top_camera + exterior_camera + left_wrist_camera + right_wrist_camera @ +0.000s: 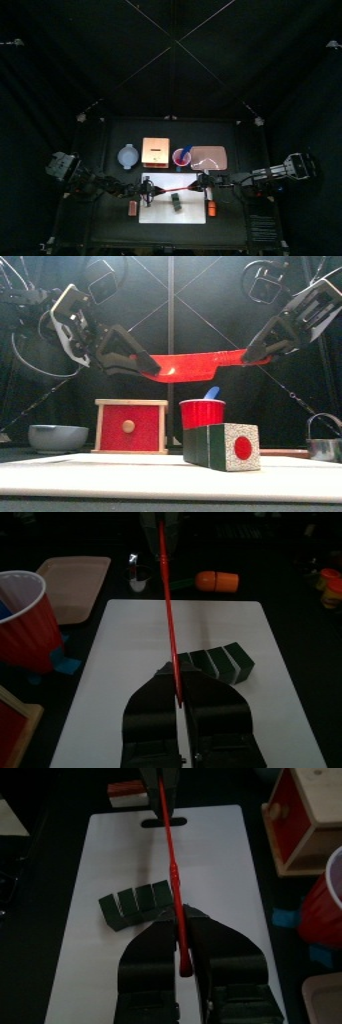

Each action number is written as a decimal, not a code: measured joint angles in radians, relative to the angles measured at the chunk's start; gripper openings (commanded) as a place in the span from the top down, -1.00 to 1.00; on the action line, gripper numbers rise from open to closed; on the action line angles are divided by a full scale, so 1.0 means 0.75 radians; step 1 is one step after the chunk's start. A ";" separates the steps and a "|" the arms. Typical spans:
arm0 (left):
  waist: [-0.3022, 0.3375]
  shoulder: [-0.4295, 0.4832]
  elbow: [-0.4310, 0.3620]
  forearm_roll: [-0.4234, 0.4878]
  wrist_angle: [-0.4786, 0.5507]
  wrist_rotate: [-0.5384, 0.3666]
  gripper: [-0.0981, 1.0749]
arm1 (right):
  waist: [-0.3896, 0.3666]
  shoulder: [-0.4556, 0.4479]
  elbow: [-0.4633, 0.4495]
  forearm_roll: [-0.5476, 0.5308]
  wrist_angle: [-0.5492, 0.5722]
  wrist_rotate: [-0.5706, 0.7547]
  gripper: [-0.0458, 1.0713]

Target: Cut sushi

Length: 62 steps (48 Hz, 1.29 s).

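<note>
The sushi is a short dark roll with grooves across it, lying on the white board. It also shows in the right wrist view as sushi and stands close up in the front view as sushi with a red centre. A thin red blade is stretched between both grippers and hangs above the roll. My left gripper is shut on one end of the blade and my right gripper is shut on the other. From above, the blade crosses the board over one end of the sushi.
A red cup holding something blue, a wooden box with a red face, a grey bowl and a tan tray stand behind the board. Orange pieces lie at the board's two short sides.
</note>
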 measured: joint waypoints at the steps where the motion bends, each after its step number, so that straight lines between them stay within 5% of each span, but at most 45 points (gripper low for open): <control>1: -0.008 0.012 -0.010 -0.014 -0.006 0.002 0.41 | 0.002 -0.002 0.006 -0.002 0.000 0.002 0.74; 27: -0.133 0.178 -0.170 -0.340 -0.022 0.186 0.41 | 0.025 0.102 0.041 -0.053 0.002 -0.004 0.74; 62: -0.147 0.223 -0.178 -0.374 -0.022 0.188 0.42 | 0.025 0.194 0.008 -0.094 0.004 -0.006 0.74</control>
